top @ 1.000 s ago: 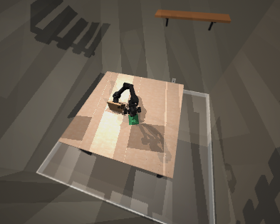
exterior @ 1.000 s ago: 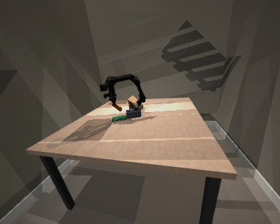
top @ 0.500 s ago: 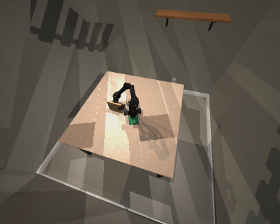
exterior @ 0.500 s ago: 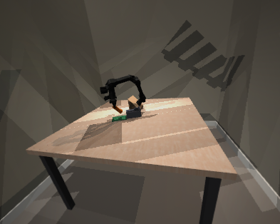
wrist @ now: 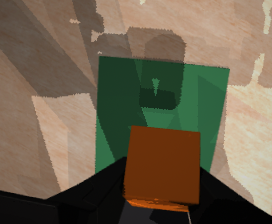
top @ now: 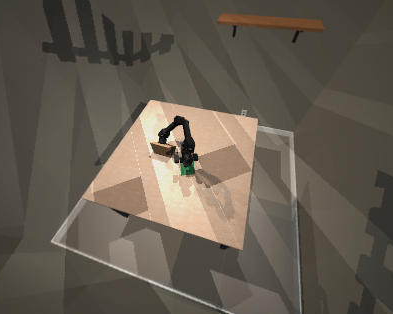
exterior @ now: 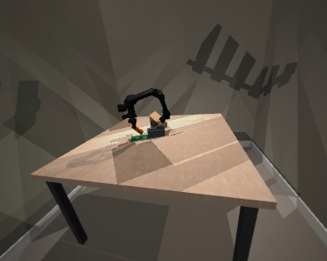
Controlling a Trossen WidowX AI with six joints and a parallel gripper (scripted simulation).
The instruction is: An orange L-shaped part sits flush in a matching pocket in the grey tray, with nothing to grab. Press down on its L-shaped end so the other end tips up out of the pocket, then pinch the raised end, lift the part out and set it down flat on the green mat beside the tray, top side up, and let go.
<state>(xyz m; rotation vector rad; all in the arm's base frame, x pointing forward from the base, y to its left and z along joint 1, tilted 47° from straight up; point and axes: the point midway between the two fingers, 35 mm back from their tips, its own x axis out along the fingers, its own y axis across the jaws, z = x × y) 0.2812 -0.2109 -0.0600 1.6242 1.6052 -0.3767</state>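
Jaws clamped on the orange L-shaped part (wrist: 162,165), hanging above the green mat (wrist: 118,105) on the table (exterior: 189,166).

Table (exterior: 205,166): pale wood top, faint streaky grain, matt, smooth; legs plain black, matt. On the table, green mat (wrist: 207,100): flat, uniform colour, no weave or sheen visible. Above the mat, orange part (wrist: 162,165): smooth, solid colour, plastic-looking, dull finish, clamped in the claw (wrist: 159,202), whose fingers read as matt black, untextured. Grey tray (exterior: 156,132) beside the mat: dark grey, matt, material unclear. Behind the tray, a small tan block (exterior: 156,118), wood-toned. Wall shelf (top: 270,22) far beyond the table: brown wood board, black brackets.
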